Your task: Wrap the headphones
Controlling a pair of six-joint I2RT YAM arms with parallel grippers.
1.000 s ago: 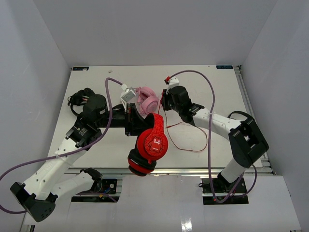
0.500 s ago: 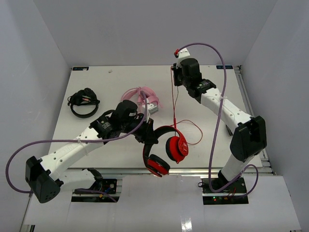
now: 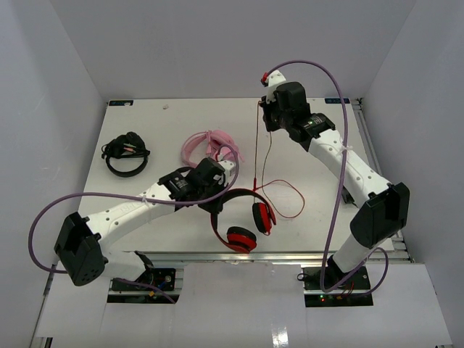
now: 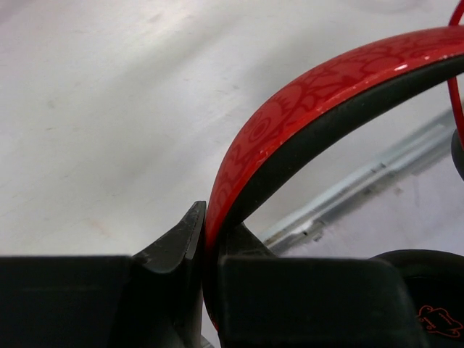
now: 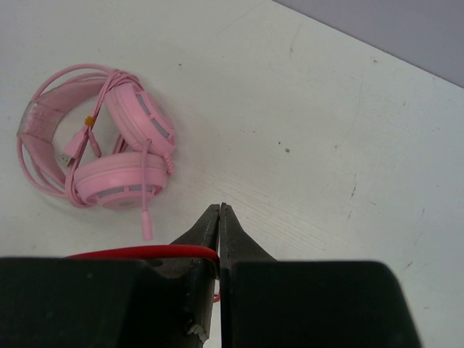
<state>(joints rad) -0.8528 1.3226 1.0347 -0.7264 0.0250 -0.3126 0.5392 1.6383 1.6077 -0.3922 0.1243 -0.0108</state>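
The red headphones (image 3: 243, 217) hang near the table's front edge, ear cups down. My left gripper (image 3: 214, 194) is shut on their red and black headband (image 4: 290, 123). The thin red cable (image 3: 258, 145) runs up from the headphones to my right gripper (image 3: 262, 109), which is shut on it high over the back right of the table; it shows between the jaws in the right wrist view (image 5: 145, 251). A loop of cable (image 3: 286, 199) lies on the table to the right of the headphones.
Pink headphones (image 3: 212, 147) lie at the table's middle, also in the right wrist view (image 5: 101, 156). Smaller black headphones (image 3: 125, 152) lie at the left. The table's front rail (image 4: 362, 188) is just beyond the red headband.
My left arm lowered the headphones, ear cups now hanging near the front edge. My right gripper rose to the back right, pulling the cable taut upward.
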